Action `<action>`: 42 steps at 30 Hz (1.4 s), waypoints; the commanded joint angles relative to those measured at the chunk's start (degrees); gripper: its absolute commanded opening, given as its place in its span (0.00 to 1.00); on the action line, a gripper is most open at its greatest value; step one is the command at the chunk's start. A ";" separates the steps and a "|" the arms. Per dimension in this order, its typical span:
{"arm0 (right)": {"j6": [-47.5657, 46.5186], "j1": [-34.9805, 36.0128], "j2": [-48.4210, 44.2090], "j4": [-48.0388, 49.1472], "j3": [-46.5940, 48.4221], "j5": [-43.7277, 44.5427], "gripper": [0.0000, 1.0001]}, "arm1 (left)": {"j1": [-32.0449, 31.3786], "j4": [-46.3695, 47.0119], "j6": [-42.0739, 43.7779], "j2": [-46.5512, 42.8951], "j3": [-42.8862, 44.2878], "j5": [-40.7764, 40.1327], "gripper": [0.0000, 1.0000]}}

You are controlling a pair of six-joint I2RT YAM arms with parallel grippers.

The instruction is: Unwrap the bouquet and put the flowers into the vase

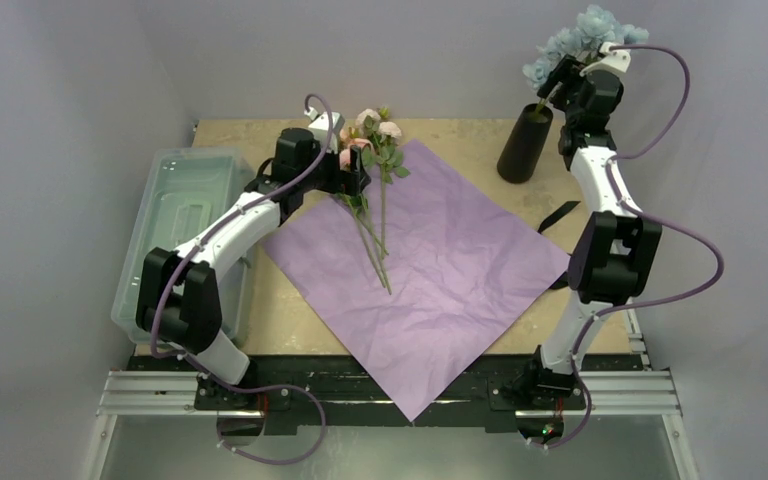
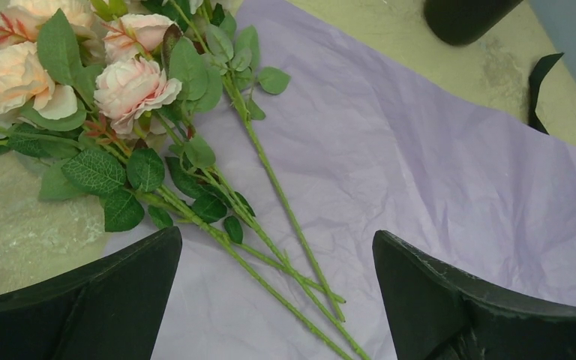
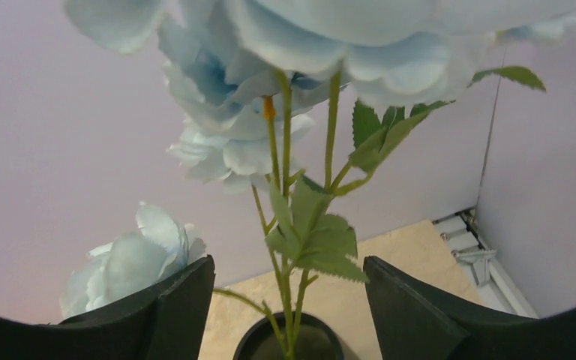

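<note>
The bouquet is unwrapped: its lilac paper [image 1: 430, 270] lies flat on the table, and the black ribbon [image 1: 558, 214] lies at the paper's right corner. Pink and peach flowers [image 1: 372, 135] rest on the paper's far left edge, stems [image 2: 285, 255] pointing toward me. My left gripper [image 1: 360, 172] hovers open over those stems, nothing between its fingers [image 2: 105, 300]. Pale blue flowers [image 1: 585, 38] stand with their stems [image 3: 289, 300] in the black vase [image 1: 525, 143] at the far right. My right gripper [image 1: 570, 85] is open around those stems above the vase mouth [image 3: 289, 341], jaws apart from them.
A clear plastic lidded bin [image 1: 175, 235] stands at the table's left edge, beside the left arm. The booth's walls close in on the left, right and back. A metal rail [image 1: 390, 395] runs along the near edge under both arm bases.
</note>
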 commanded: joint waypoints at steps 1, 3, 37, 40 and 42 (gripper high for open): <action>1.69 0.10 -7.59 -0.99 -1.90 -2.75 0.80 | 1.87 -0.16 -4.71 1.03 3.53 1.99 1.00; 1.83 0.12 -9.51 -1.80 -3.11 -3.17 0.86 | 2.65 0.23 -5.99 0.95 3.60 2.51 1.00; -8.75 4.78 -33.70 -12.86 -28.88 -21.58 0.98 | 6.42 17.84 -24.63 19.91 -0.54 9.28 0.41; -8.71 5.25 -33.79 -13.48 -28.43 -22.29 0.98 | 5.61 19.46 -25.22 22.34 0.57 9.92 0.38; -8.86 5.45 -33.80 -14.56 -28.30 -22.65 0.98 | 5.27 20.35 -26.02 23.88 1.20 10.39 0.38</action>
